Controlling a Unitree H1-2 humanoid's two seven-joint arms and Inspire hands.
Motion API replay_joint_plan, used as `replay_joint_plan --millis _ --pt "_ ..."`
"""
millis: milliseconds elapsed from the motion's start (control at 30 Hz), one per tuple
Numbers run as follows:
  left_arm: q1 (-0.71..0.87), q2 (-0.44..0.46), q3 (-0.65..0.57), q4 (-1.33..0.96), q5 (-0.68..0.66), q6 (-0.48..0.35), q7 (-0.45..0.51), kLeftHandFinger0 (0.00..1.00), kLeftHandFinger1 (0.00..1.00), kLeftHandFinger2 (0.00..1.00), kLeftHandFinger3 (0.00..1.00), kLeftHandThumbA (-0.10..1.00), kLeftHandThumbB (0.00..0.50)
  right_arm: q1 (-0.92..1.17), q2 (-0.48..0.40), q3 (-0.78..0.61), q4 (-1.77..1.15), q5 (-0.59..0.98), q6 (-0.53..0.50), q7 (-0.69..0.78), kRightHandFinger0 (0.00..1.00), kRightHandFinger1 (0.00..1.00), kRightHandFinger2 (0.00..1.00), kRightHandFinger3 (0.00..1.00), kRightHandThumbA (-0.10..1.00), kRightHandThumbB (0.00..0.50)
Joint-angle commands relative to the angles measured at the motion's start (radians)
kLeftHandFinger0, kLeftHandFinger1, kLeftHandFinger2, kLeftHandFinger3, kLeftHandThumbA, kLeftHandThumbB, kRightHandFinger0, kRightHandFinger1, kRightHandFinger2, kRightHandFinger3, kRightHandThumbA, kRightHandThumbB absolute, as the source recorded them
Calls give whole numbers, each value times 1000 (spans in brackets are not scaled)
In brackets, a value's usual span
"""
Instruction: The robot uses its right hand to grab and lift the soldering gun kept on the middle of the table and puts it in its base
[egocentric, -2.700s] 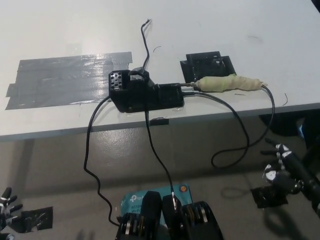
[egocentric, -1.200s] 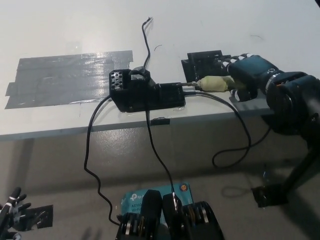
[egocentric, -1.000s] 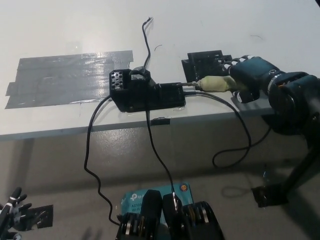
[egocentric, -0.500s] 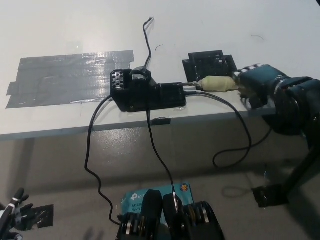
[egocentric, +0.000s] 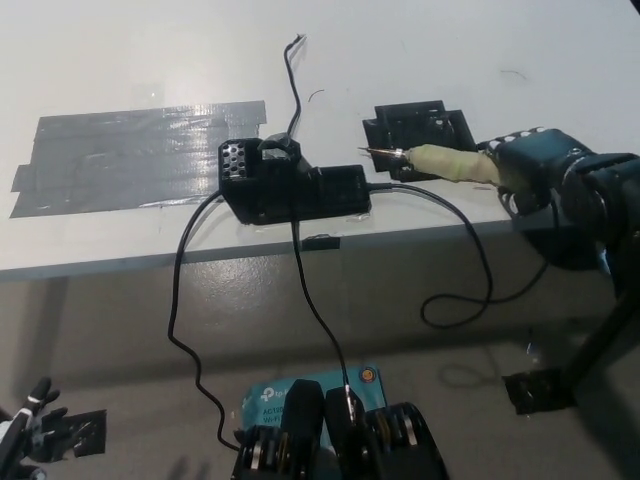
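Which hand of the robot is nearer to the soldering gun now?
Right. The black right hand is closed around the rear of the soldering gun, over the table's front edge. The black and white left hand rests far away at the lower left, below the table.

The soldering station base (egocentric: 292, 187) sits on the table (egocentric: 420, 60) near its front edge. Left of the base lies a tape patch (egocentric: 135, 155). Right of it is the soldering gun (egocentric: 440, 162), held in the right hand (egocentric: 535, 165), with a mount (egocentric: 418, 125) behind.
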Motion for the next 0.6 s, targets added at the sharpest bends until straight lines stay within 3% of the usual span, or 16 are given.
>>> replay_joint_plan --millis 0,200,233,267,300,367,467,567 --pt "4 32 -1 -36 12 3 -14 772 873 983 1000 1000 66 -31 22 -16 -21 -25 -14 -25 1000 1000 1000 1000 336 273" --pt "22 36 -3 -48 11 -7 -21 777 877 990 1000 1000 67 -11 51 -13 -61 -47 5 -18 1000 1000 1000 1000 336 308" --pt "25 34 -1 -52 9 2 -18 804 892 1000 1000 1000 64 -14 57 -1 -51 -68 34 -3 1000 1000 1000 1000 384 343" --pt "28 35 0 -54 9 4 -18 809 894 1000 1000 1000 65 -12 58 -1 -54 -71 38 -1 1000 1000 1000 1000 387 345" --pt "29 35 1 -55 8 4 -18 812 896 1000 1000 1000 69 -14 64 -5 -34 -68 51 5 1000 1000 1000 1000 367 399" --pt "29 34 2 -51 4 0 -20 810 895 1000 1000 1000 65 -9 68 -12 -14 -72 74 7 1000 1000 1000 1000 338 452" --pt "28 37 -5 -42 7 -11 -26 813 899 1000 1000 1000 77 8 56 -3 -21 -95 105 17 1000 1000 1000 1000 361 486" --pt "29 35 -9 -44 6 -11 -29 813 901 1000 1000 1000 72 21 58 -3 13 -103 132 12 1000 1000 1000 1000 344 479"
